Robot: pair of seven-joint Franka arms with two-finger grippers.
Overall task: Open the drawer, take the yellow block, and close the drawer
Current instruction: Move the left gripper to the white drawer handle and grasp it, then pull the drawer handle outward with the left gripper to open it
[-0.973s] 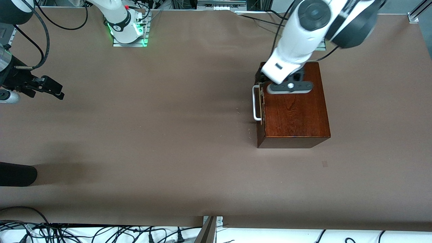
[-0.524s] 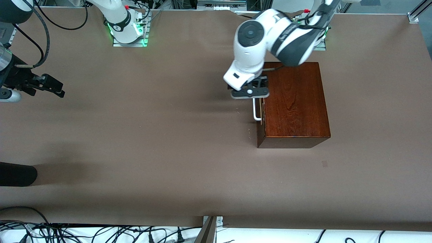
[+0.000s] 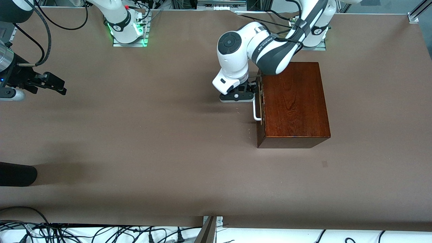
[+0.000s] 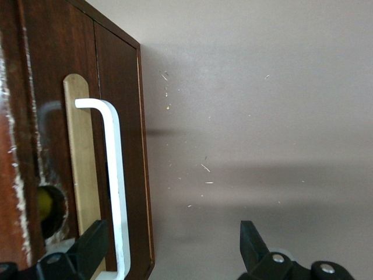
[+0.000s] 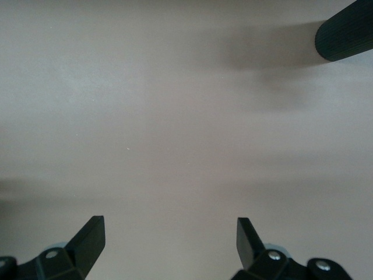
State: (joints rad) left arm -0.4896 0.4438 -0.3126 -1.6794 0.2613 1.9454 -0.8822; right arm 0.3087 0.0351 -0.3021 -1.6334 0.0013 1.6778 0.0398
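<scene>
The drawer (image 3: 259, 101) sits shut in the dark reddish-brown wooden box (image 3: 293, 101), its dark front flush with the box's face. The front faces toward the right arm's end of the surface (image 3: 152, 141). The white bar handle (image 3: 256, 109) runs along that front on a pale wood backing strip (image 4: 83, 169). In the left wrist view a round hole (image 4: 49, 210) shows in the front beside the strip, with a glimpse of yellow inside it; whether that is the yellow block cannot be told from here.

The left hand (image 3: 237, 97) is down low in front of the drawer, just beside the end of the handle that lies farther from the front camera. Its fingers are spread wide and hold nothing. In the left wrist view one finger (image 4: 93, 248) is just beside the handle's bar, over the drawer front, and the other stands out over the bare surface; whether the near finger touches the bar cannot be told. The left arm reaches in from its base, over the box's top corner.

The right hand (image 3: 54, 84) waits over the surface at the right arm's end, well apart from the box, its fingers (image 5: 90, 239) spread and empty. A dark ribbed cylinder (image 5: 345, 34) lies on the surface near it.
</scene>
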